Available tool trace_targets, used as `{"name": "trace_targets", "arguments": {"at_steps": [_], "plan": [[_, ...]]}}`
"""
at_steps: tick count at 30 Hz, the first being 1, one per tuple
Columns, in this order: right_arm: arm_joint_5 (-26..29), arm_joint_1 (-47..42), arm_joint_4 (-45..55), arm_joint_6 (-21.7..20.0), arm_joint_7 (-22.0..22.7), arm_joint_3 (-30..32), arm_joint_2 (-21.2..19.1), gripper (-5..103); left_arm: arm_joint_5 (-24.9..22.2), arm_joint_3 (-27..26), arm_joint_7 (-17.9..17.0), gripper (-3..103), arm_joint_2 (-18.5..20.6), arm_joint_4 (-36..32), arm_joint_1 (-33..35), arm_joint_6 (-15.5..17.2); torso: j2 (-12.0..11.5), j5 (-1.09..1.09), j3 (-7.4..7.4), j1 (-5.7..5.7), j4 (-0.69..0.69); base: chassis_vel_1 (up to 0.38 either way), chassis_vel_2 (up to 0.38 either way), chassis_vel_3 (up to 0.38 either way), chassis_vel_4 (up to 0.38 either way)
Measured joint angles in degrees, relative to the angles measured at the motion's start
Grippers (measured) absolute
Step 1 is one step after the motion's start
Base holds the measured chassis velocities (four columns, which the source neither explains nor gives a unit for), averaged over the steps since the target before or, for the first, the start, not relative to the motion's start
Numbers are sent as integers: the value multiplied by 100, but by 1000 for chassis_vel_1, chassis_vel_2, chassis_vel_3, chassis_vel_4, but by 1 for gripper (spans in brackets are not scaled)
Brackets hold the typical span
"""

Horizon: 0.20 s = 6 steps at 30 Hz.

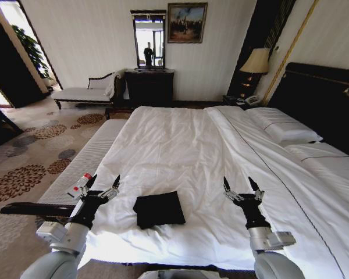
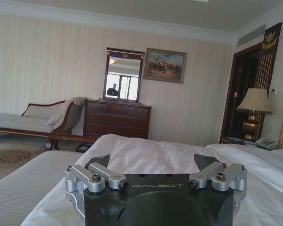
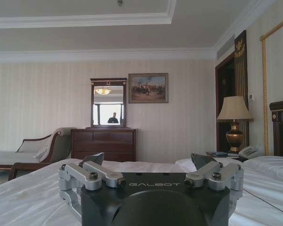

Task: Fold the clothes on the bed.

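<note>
The clothes [image 1: 159,209]: one black garment, lying on the white sheet near the foot edge of the bed [image 1: 186,151], roughly on the robot's midline. It sits as a compact, near-square packet with fairly straight edges and no sleeves or collar sticking out. Judgement: the folding looks done or very close to it; at most a squaring-up of the edges remains

Left claw [image 1: 103,185]: held up above the bed, to the left of the packet and apart from it, fingers spread, nothing between them. Left wrist view confirms the left claw [image 2: 152,165] with fingers apart and empty, pointing toward the far wall

Right claw [image 1: 241,187]: held up to the right of the packet, also clear of it, fingers spread and empty. The right wrist view shows the right claw [image 3: 147,165] likewise parted, nothing gripped

Both arms flank the garment at about the same height; neither touches cloth or sheet

Hard to make out:
- any lettering on the garment; the exposed face reads plain black
- how many layers the packet has, and whether its underside is tidy
- the near edge of the bed, cut off behind the robot's arms and body
- the wrist views look over the bed to the room beyond, so they add nothing on the fold

Bed surface around the packet: smooth with mild creases
</note>
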Motion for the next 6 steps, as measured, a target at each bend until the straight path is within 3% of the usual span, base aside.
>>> {"name": "trace_targets", "arguments": {"at_steps": [6], "plan": [[0,0,0,0,0,0,0,100,0,0,0,100,0,0,0,0,0,0,0,0,0,0,0,0,0]]}}
